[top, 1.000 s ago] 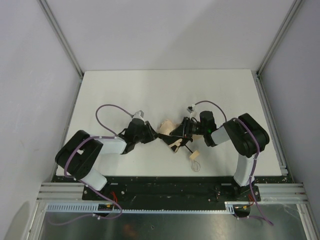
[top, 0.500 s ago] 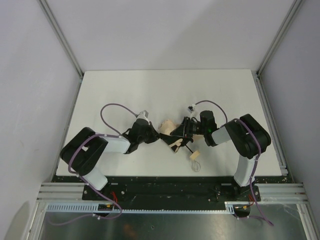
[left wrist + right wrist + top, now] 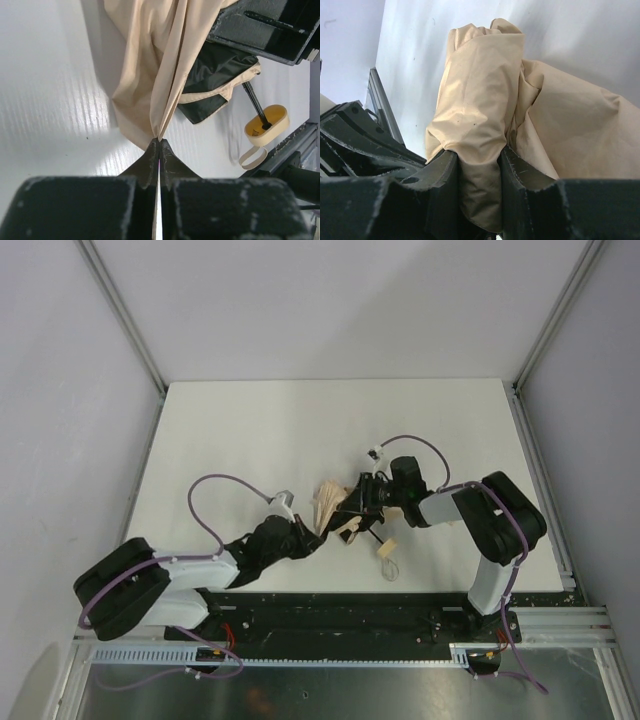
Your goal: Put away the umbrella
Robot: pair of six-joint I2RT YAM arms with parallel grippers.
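Note:
The umbrella [image 3: 333, 506] lies near the front middle of the table as a rumpled beige bundle with black underside. Its thin black shaft runs to a pale wooden handle [image 3: 391, 545] with a cord loop [image 3: 390, 569]. My left gripper [image 3: 312, 537] is shut, pinching a fold of the beige fabric [image 3: 150, 100] at its tips [image 3: 159, 141]. The handle [image 3: 267, 125] shows at the right in the left wrist view. My right gripper [image 3: 352, 502] is shut on a thick roll of the fabric [image 3: 477, 125], which fills the gap between its fingers [image 3: 442, 175].
The white table [image 3: 330, 420] stretches back to grey walls with metal frame rails at both sides. The table's front edge and black rail [image 3: 340, 605] lie just below the handle's loop. The two grippers sit close together over the umbrella.
My left arm has swung down toward the front edge, pulling its pinched fabric fold toward the near side. My right gripper has stayed in place, holding the bundle.

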